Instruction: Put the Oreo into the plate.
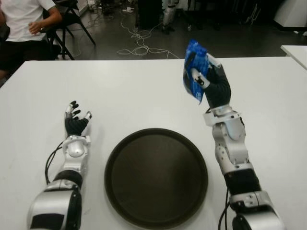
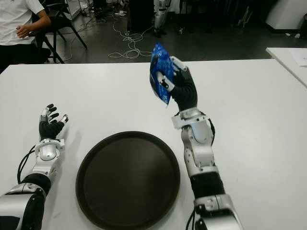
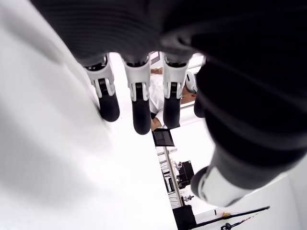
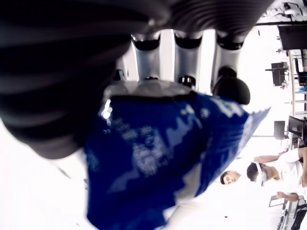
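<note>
From the left eye view, the Oreo (image 1: 194, 71) is a bright blue, glossy foil packet with crinkled edges and pale print, held upright above the white table (image 1: 134, 91). The right hand (image 1: 211, 81) has its black, ribbed fingers curled around the packet's lower half, lifted clear of the tabletop, beyond the plate's far right rim. The plate (image 1: 156, 177) is round, dark brown and matte with a shallow raised lip, lying flat near the table's front edge. The left hand (image 1: 76, 120) shows to the left of the plate, fingers spread and holding nothing. A person (image 1: 24, 24) in a white shirt sits past the far left corner.

The right eye view gives the same layout; the packet's serrated top edge tilts slightly toward the robot's left.

In the left wrist view, three black-tipped fingers (image 3: 139, 103) with white jointed segments extend loosely over the smooth white surface, grasping nothing.

In the right wrist view, the blue wrapper fills the frame, shiny and wrinkled, pressed between the thumb and the fingers (image 4: 189, 57) closed around it.
</note>
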### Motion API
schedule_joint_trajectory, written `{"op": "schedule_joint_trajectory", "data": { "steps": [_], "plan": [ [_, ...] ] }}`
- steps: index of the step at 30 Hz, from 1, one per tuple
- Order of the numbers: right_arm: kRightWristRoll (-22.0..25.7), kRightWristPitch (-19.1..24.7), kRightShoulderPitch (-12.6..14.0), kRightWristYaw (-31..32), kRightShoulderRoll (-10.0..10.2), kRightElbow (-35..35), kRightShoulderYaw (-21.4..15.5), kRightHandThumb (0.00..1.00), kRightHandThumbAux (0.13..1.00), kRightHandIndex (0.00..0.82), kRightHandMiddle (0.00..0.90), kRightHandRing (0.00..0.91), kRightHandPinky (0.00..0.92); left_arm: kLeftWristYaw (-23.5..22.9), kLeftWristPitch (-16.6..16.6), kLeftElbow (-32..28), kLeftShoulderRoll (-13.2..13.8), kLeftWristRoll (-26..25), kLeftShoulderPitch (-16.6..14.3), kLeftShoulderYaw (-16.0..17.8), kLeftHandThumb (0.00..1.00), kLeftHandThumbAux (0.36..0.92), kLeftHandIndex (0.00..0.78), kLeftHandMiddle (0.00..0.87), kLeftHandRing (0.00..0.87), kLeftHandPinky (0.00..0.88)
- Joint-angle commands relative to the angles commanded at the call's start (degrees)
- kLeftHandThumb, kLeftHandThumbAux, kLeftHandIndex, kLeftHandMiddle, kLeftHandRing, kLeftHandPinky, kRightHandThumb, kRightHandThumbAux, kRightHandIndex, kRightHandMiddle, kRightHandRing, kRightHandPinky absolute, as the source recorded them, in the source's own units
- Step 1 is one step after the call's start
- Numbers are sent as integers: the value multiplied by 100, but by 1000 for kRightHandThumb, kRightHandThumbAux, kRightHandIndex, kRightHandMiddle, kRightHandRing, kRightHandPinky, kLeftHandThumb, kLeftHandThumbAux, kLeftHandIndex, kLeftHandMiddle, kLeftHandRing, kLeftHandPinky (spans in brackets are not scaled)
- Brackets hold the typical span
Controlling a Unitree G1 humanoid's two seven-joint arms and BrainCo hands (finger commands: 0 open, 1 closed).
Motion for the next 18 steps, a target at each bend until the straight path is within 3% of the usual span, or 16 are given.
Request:
{"op": "schedule_joint_trajectory", "data": {
  "steps": [4, 7, 15, 18],
  "plan": [
    [-1118, -478, -18, -186, -285, 261, 300, 702, 718, 440, 835, 841, 836, 20, -15, -14, -17, 1, 4, -1, 122, 787, 162, 175, 166, 150],
    [-1512, -844, -39, -105, -424, 463, 486, 701, 719, 440, 831, 836, 833, 42, -21, -14, -23, 12, 3, -9, 126, 782, 168, 175, 173, 165],
    [-1527, -1228, -158, 674, -756, 757, 875, 696, 722, 439, 820, 828, 820, 71, -56, -15, -23, 34, 9, -36, 127, 782, 148, 167, 161, 138],
    [-1512, -989, -212, 1131, -939, 718, 1053, 693, 724, 438, 815, 820, 808, 53, -63, -19, -21, 32, 7, -41, 117, 783, 144, 166, 155, 129]
  ]
}}
